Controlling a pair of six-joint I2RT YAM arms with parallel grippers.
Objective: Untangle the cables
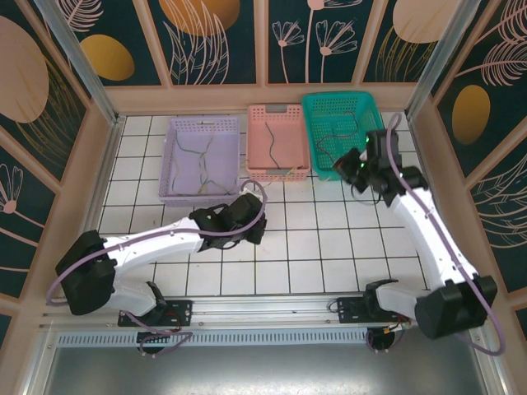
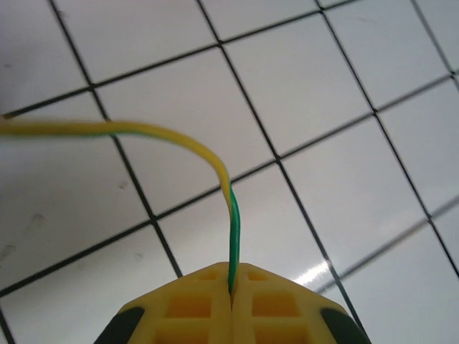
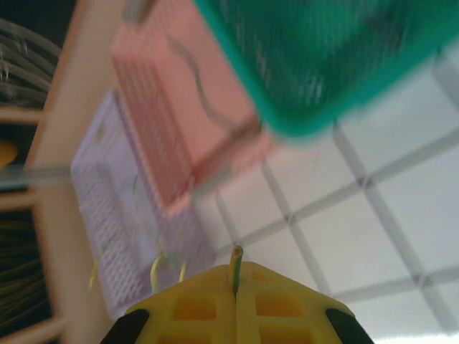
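Your left claw (image 2: 232,278) is clamped shut on a yellow-and-green wire (image 2: 234,215). The wire comes up from between the yellow fingers (image 2: 193,308), green at the grip. It then bends over to the left and turns yellow, running out of the left edge of the view over the white tiled table (image 2: 344,143). From above, this claw sits near the middle of the table, just on the near side of the lilac basket (image 1: 204,123) and the pink basket (image 1: 278,109).

Your right claw (image 3: 235,283) is closed too, pinching a short wire end (image 3: 236,259) that pokes up just past the fingertips. The wrist view is blurred, so its colour is hard to tell. From above, the claw is at the near left corner of the green basket (image 1: 339,97), the rightmost of the three along the far side.

Loose wires (image 1: 198,160) lie in the lilac basket, and a dark wire (image 1: 344,132) lies in the green one.
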